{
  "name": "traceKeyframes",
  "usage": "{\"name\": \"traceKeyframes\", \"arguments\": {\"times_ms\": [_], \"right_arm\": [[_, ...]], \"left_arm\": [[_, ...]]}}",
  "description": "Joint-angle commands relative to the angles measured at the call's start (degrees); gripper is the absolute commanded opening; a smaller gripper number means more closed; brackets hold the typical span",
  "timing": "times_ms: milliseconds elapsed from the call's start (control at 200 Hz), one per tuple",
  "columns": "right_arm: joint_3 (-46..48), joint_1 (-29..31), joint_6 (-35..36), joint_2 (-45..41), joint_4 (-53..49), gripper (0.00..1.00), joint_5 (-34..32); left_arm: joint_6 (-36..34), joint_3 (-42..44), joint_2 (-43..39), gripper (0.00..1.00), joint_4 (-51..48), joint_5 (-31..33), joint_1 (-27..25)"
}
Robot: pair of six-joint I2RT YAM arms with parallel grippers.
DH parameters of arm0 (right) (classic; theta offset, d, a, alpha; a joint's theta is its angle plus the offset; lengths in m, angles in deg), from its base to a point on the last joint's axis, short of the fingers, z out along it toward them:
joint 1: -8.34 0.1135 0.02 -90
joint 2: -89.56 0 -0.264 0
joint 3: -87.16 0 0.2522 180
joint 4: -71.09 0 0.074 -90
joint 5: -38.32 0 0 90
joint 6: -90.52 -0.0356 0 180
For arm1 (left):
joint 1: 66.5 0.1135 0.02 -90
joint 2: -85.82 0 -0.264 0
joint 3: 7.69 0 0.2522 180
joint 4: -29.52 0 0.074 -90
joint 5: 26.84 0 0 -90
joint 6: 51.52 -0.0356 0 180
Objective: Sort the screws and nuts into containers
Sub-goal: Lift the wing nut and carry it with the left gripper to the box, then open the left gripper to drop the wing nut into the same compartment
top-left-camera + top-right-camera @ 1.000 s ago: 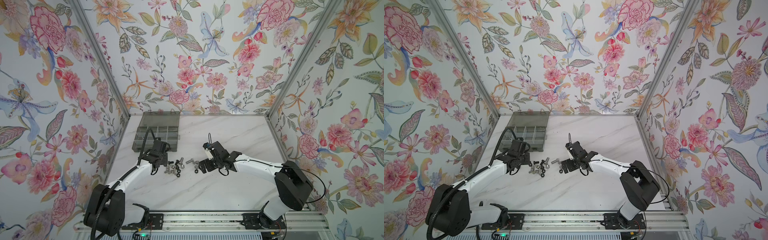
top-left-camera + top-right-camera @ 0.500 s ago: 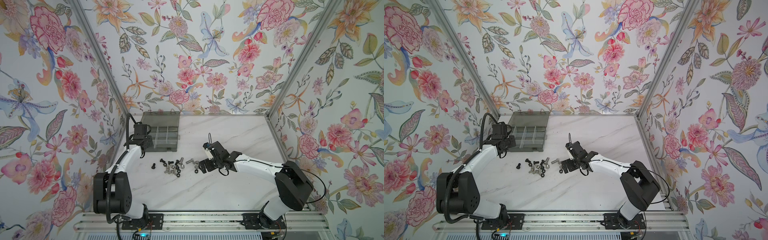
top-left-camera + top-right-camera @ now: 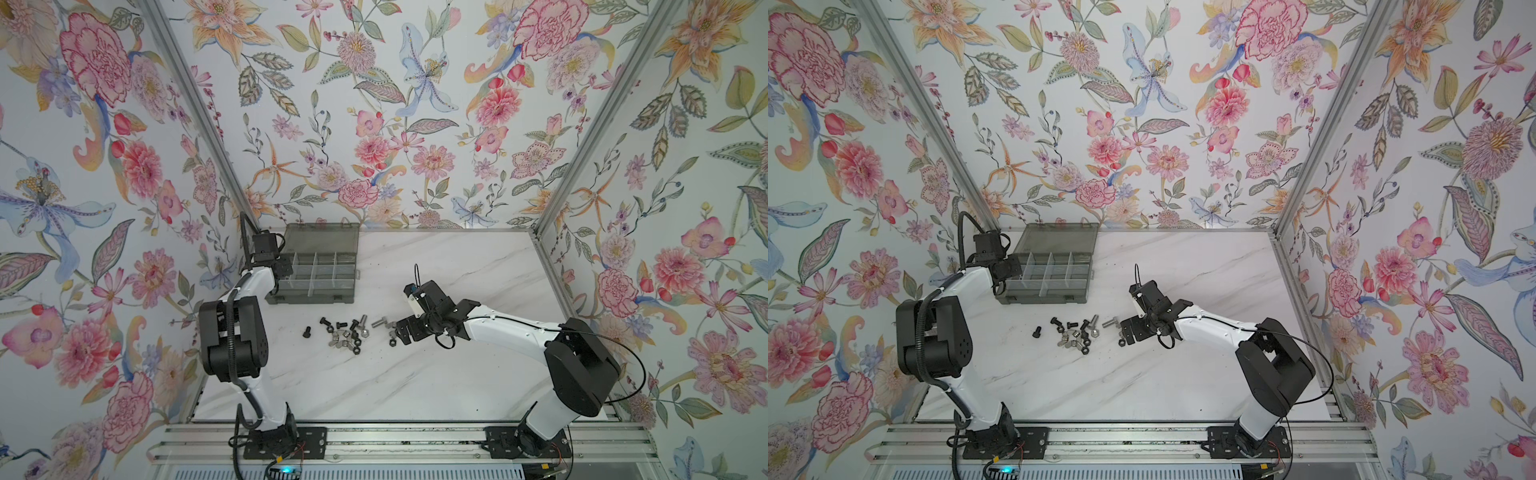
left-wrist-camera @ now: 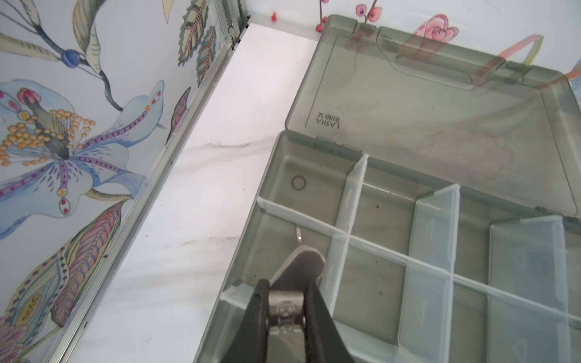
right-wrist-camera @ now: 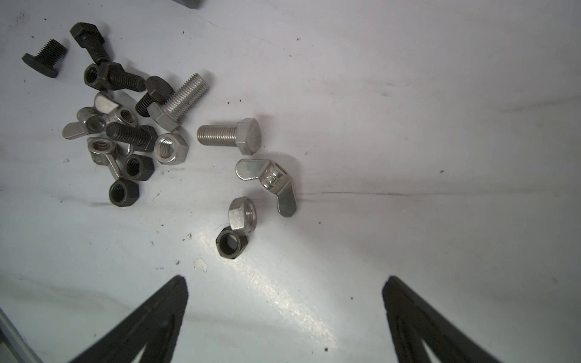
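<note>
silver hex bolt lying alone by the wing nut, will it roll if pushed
The silver hex bolt lies on its side, so its round shank could roll, but the flat-sided head would probably stop it or swing it in an arc. It looks like solid metal: likely stiff and heavy for its size. On the glossy tabletop it may skid.

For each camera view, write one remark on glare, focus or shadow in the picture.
Right wrist view: a glare streak on the table by the open right gripper; screws and nuts sharp. Left wrist view: the wing nut pinched in the left gripper looks soft; wallpaper colours show through the lid. In both top views: even light, no hard shadows around the pile.
</note>
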Motion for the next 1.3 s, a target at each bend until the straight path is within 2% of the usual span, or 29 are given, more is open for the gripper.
{"name": "traceKeyframes", "arguments": {"times_ms": [0, 570, 791, 871, 1091, 1296], "right_arm": [[-1.93, 0.34, 0.6, 1.45, -1.51, 0.99, 0.3], [-1.16, -0.73, 1.42, 0.06, -1.77, 0.99, 0.51], [-0.13, -1.36, 1.23, -1.13, -1.73, 0.99, 0.37], [0.09, -1.44, 1.13, -1.43, -1.77, 0.99, 0.55], [0.5, -1.32, 0.52, -3.77, -3.0, 0.99, 0.58], [2.28, -1.33, -0.16, -7.75, -3.18, 0.99, -0.4]], "left_arm": [[-0.12, -3.62, 2.69, 0.0, 2.29, -1.98, 0.72], [-0.11, -4.73, 9.16, 0.0, 0.92, -1.97, 0.78], [0.58, -3.65, 8.3, 0.33, 0.96, -0.48, 0.76], [0.69, -3.24, 7.68, 0.35, 1.15, -0.81, 0.68], [1.38, -3.05, 4.79, 0.46, -1.51, -2.95, -0.03], [1.6, -0.61, -3.41, 0.56, -3.76, -2.2, -5.68]]}}
